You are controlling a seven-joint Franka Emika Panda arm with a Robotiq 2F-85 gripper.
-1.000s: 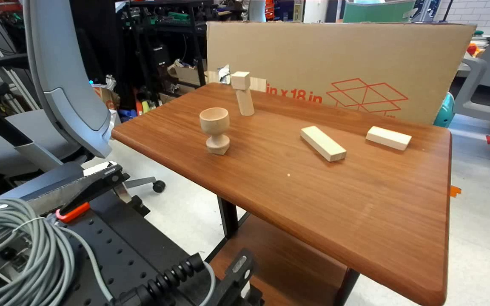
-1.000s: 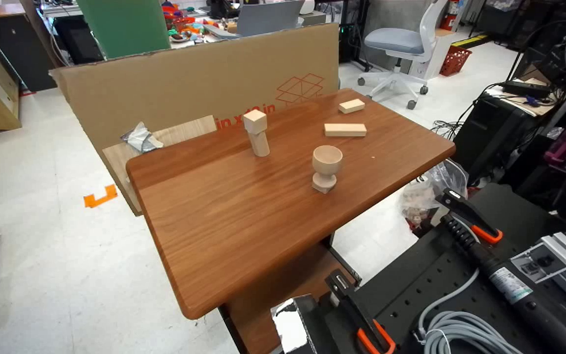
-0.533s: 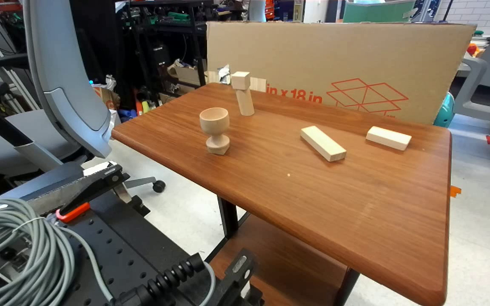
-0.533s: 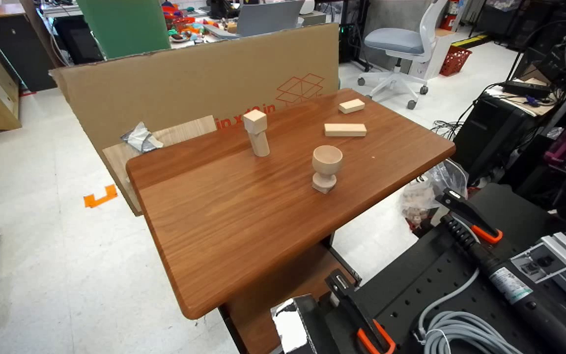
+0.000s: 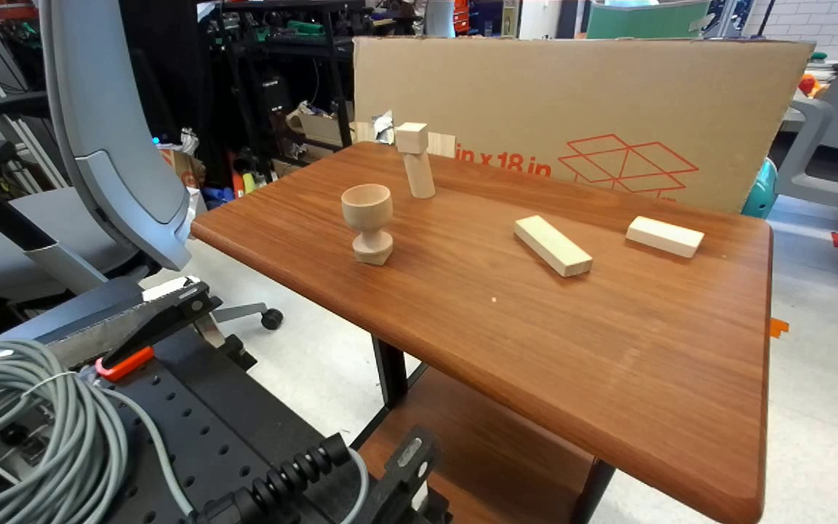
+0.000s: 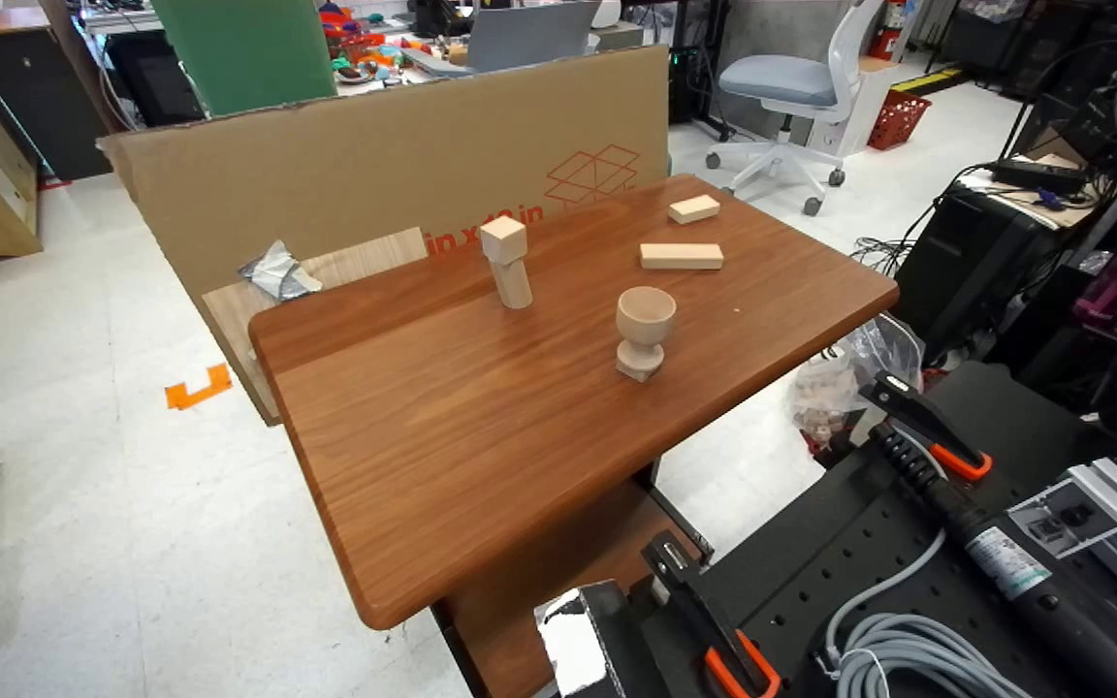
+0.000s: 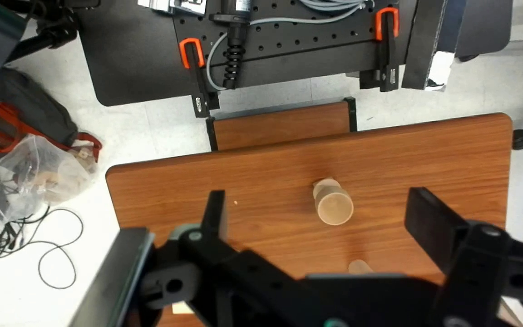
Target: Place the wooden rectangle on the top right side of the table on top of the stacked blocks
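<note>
One wooden rectangle (image 5: 665,236), two o'clock on the table (image 5: 572,349), probably light, stiff: pinch mid-length, the gripper (image 7: 316,209) gapes wide!

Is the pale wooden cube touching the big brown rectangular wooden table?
No, the pale wooden cube sits on top of a standing pale wooden cylinder.

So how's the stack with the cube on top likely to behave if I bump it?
The stack probably tips easily: it stands tall on a narrow post. Its cube may slide off first, since it overhangs the post and nothing visible fastens it. Once down, the post would likely roll, as its sides look round.
</note>
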